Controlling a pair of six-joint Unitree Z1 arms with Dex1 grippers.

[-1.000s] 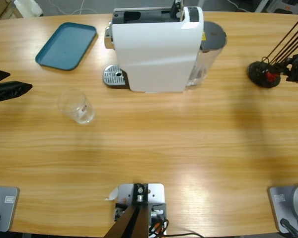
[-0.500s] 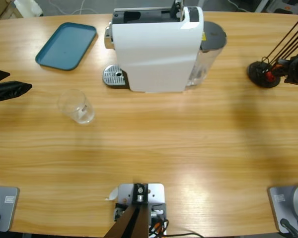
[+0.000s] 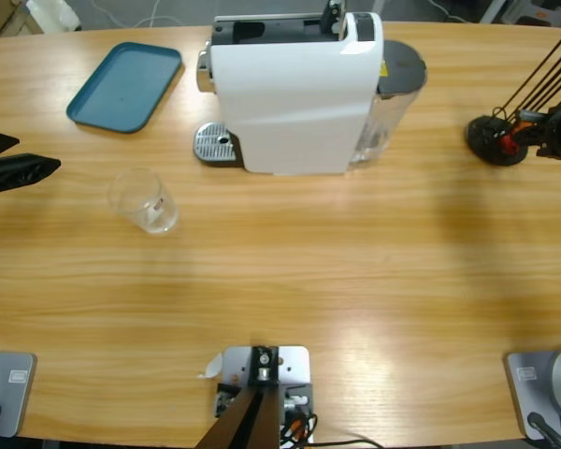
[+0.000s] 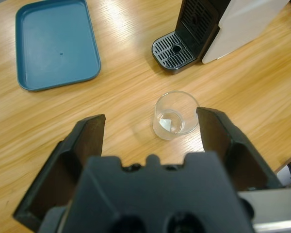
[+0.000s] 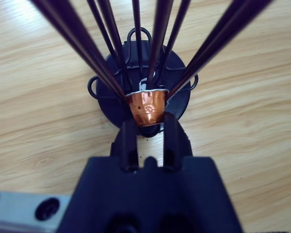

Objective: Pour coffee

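left pincer (image 4: 150, 128) wide, facing glass (image 4: 175, 115)

A robot test room

A long wooden table (image 3: 355, 281) holds one white coffee machine (image 3: 294, 89) and a blue tray (image 3: 126, 84).

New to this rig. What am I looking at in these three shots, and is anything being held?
Two robot arms work at a wooden table. One shot looks down from a fixed camera above; the other two come from cameras on each arm's wrist. On the table: a white coffee machine, a blue tray, an empty-looking glass and a black wire rack. The left claw is open, with the glass just ahead of it, not touched. The right claw has its jaws either side of a copper coffee capsule on the rack; whether they grip it is unclear.
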